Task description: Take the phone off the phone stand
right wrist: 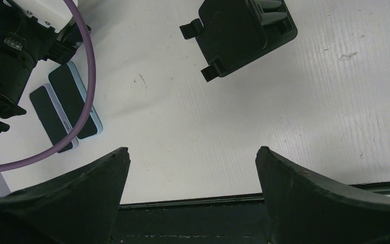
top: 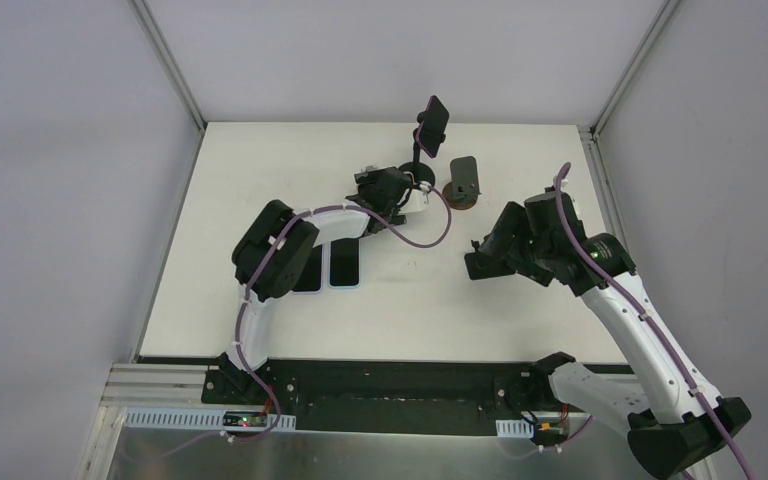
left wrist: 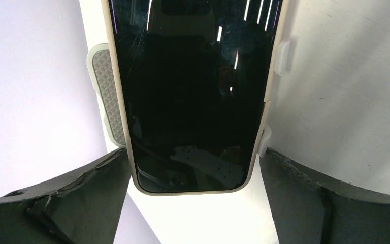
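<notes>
Phone [left wrist: 190, 96] in stand clamp [left wrist: 106, 96], between spread fingers [left wrist: 81, 203] of left tool [left wrist: 193, 160]

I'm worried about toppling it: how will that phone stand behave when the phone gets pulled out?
The phone stand likely doesn't tip easily: low, with the phone held close to the table. Its padded clamp grips the phone's sides, so a pull probably drags the stand along unless steadied.

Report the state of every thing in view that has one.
phone: clamped in its stand, screen dark.
phone stand: holding the phone, side pads closed on it.
left gripper: open, fingers either side of the phone's lower end.
right gripper: open, empty.
second stand: empty.
two flat phones: lying side by side on the table.
</notes>
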`<state>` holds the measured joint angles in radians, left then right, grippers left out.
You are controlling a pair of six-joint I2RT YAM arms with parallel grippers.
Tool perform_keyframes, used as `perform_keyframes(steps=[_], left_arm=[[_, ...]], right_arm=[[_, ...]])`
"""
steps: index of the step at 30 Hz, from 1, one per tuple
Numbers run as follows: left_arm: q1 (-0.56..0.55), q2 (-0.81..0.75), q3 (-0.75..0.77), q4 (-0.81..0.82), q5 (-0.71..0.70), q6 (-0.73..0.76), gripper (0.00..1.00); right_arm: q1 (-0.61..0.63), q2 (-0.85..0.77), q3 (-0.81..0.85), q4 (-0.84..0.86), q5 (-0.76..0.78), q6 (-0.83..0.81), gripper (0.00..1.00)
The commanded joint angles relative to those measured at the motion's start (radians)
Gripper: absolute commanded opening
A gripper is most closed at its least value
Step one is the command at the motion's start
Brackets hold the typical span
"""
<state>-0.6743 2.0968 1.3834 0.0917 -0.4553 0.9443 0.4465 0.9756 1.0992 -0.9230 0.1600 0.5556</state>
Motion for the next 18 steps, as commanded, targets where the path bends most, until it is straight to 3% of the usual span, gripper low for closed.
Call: perform_keyframes(steps=[1,6,18], left_arm=[[0.003,0.021,0.035,0.018,-0.004,0.017,1.00],[0.008,0.020,0.039,0.020,-0.002,0.014,0.91],[0.009,-0.024,-0.004,0.020,-0.011,-0.016,0.51]], right_arm=[[-0.007,0.002,0.008,-0.011,-0.007,-0.016,0.98],[-0.007,0.004,0.008,-0.011,-0.007,-0.016,0.98],[-0.009,0.003,-0.003,-0.003,-0.015,-0.007,0.98]])
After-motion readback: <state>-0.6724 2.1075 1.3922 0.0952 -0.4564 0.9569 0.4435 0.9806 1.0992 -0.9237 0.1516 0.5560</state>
